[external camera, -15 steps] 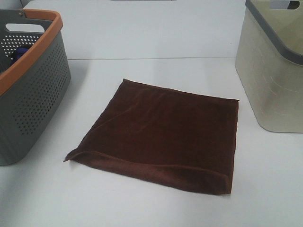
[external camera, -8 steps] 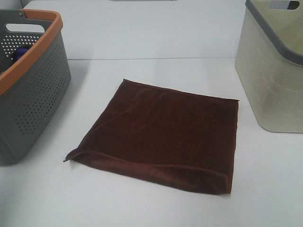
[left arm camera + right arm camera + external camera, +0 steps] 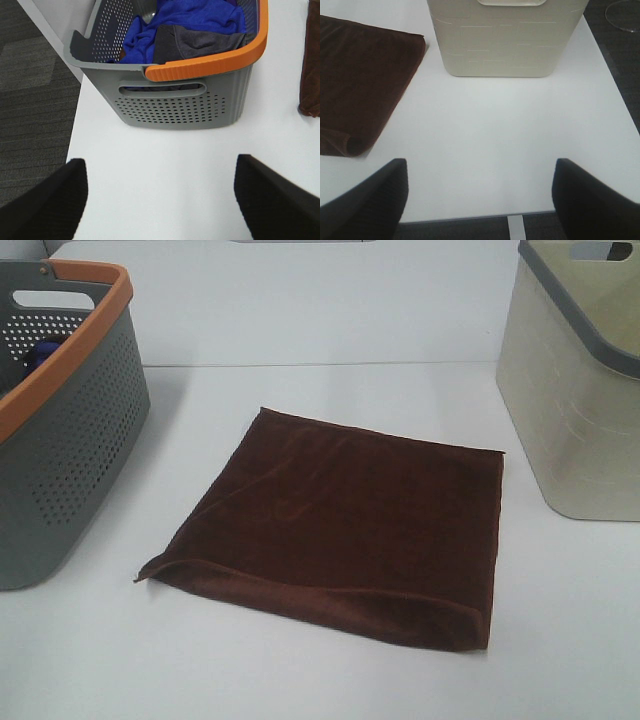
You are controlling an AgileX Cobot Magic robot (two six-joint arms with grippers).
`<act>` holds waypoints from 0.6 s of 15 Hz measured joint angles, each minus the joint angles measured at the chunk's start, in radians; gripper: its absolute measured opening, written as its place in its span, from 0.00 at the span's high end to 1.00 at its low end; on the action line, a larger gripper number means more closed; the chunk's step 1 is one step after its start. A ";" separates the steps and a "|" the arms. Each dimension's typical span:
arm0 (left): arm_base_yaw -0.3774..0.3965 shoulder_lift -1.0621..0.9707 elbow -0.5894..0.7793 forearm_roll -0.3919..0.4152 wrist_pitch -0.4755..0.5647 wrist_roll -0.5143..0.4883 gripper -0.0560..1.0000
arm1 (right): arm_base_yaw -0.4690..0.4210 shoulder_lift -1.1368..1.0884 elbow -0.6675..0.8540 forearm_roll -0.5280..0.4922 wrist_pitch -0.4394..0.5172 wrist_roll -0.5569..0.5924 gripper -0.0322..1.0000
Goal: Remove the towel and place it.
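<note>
The white bench (image 3: 330, 680) is seen carrying all items. A grey basket with orange rim (image 3: 60, 430) stands at one side, a beige bin (image 3: 580, 390) at the other. The folded brown towel (image 3: 345, 525) lies flat between them, touching neither. Left tool (image 3: 160, 200) and right tool (image 3: 479, 200) are held apart over bare bench, gripping nothing.

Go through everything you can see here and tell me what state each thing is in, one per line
brown towel: folded flat on the table, ungrasped
grey basket: upright, holding blue and grey cloths
beige bin: upright, contents hidden
left gripper: open, empty
right gripper: open, empty
</note>
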 joint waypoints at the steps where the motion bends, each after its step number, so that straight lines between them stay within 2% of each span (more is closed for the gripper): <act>1: 0.000 -0.067 0.029 -0.005 0.000 0.000 0.23 | 0.000 -0.057 0.019 0.000 -0.001 -0.013 0.21; 4: 0.000 -0.235 0.068 -0.057 0.003 0.000 0.23 | 0.000 -0.087 0.059 0.016 -0.002 -0.051 0.24; 5: 0.000 -0.244 0.103 -0.124 -0.002 0.005 0.23 | 0.000 -0.088 0.096 0.058 -0.017 -0.072 0.25; 6: 0.000 -0.244 0.138 -0.156 -0.028 0.016 0.23 | 0.000 -0.088 0.105 0.068 -0.028 -0.078 0.25; 9: 0.000 -0.244 0.190 -0.202 -0.068 0.038 0.23 | 0.000 -0.088 0.115 0.076 -0.040 -0.097 0.26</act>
